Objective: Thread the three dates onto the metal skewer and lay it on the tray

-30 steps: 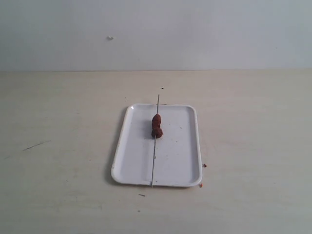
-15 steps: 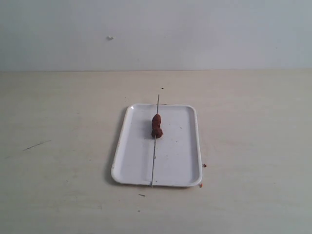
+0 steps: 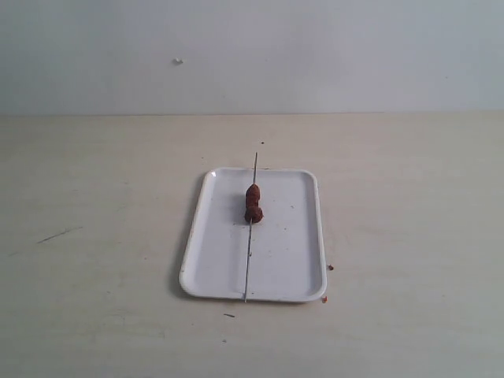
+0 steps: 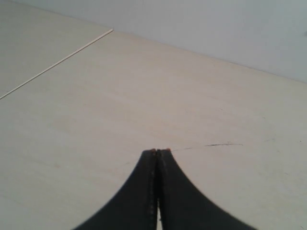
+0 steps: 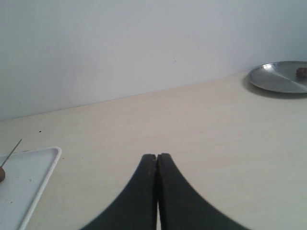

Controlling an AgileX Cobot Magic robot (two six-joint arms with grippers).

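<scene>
Our left gripper (image 4: 159, 151) and right gripper (image 5: 157, 155) are both closed tight and empty, while the metal skewer (image 3: 248, 260), carrying what looks like all three dates (image 3: 253, 203), lies lengthwise on the tray (image 3: 287, 244), ahead and inward of the right gripper, the nearer arm.

No legible text, labels or numbers anywhere, as far as these soft views allow.
</scene>
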